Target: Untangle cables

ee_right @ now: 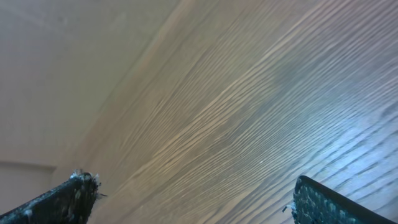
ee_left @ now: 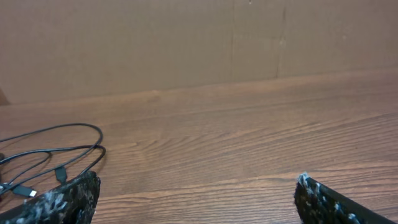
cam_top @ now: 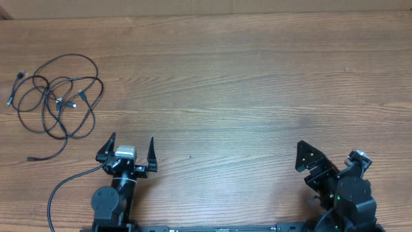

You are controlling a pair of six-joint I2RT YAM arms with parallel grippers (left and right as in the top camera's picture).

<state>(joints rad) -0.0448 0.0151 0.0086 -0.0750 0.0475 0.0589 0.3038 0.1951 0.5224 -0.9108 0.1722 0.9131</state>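
"Cables first: where did those thin black cords with the small plug ends lie?" the first observer asked.

"In a loose tangle at the far left of the brown wood-grain table," the second replied. "Several loops crossed near the middle of the heap, and one loose tail ran toward the near edge and ended in a plug."

"And which arm was closer?"

"The left gripper, a black two-finger claw, by a wide margin. It pointed away from the robot's base. The tangle lay ahead of it and off to its own left, near but not touching. Its wrist camera caught the cords only at the left edge of the frame, beside the left finger, so the heap was not between the fingers."

"How did its jaws stand?"

"Spread fully apart, holding nothing. The right gripper, the matching black claw, was just as wide and just as empty. It sat at the near right corner, well apart from the cords, and its own camera showed only bare wood."

"Did the heap have a long axis?"

"None that was clear; it looked roughly round. In the second observer's judgement, the left arm would need to swing leftward and forward to bring a loop between its fingers."
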